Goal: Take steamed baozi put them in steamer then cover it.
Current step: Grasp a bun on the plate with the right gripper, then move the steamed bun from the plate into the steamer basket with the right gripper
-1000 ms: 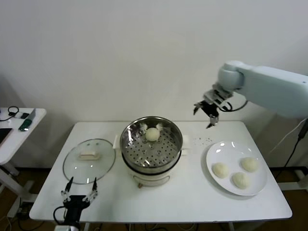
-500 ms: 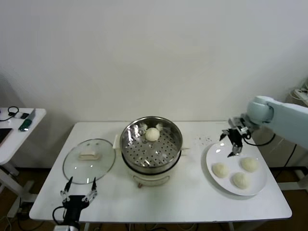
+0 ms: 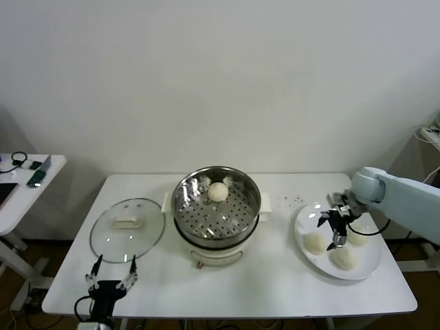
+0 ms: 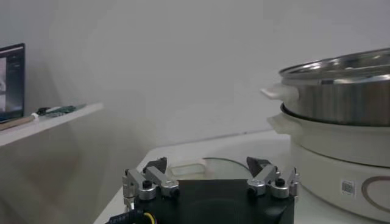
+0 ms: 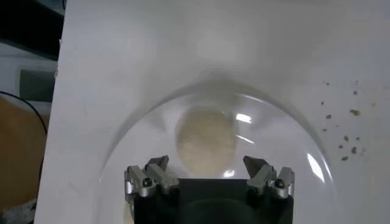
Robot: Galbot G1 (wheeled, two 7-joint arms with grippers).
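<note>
The steel steamer (image 3: pixel 216 214) stands mid-table with one steamed baozi (image 3: pixel 218 192) on its perforated tray. Three more baozi lie on the white plate (image 3: pixel 306 214) at the right: one nearest the pot (image 3: pixel 314 242), one at the front (image 3: pixel 344 258), one farther right (image 3: pixel 358 235). My right gripper (image 3: pixel 329 232) hangs open low over the plate among them. In the right wrist view a baozi (image 5: pixel 206 141) lies just beyond the open right gripper (image 5: pixel 206 165), untouched. My left gripper (image 3: pixel 110 276) rests open at the table's front left edge; it (image 4: pixel 207 165) holds nothing.
The glass lid (image 3: pixel 127 229) lies flat on the table left of the steamer, also visible as the lid (image 4: pixel 213 167) ahead of the left gripper. Dark crumbs (image 3: pixel 292 201) dot the table behind the plate. A side table (image 3: pixel 27 180) with small devices stands far left.
My right arm has swung from high behind the table, right and down, to just above the plate of baozi. Its gripper stayed open. The left arm has not moved.
</note>
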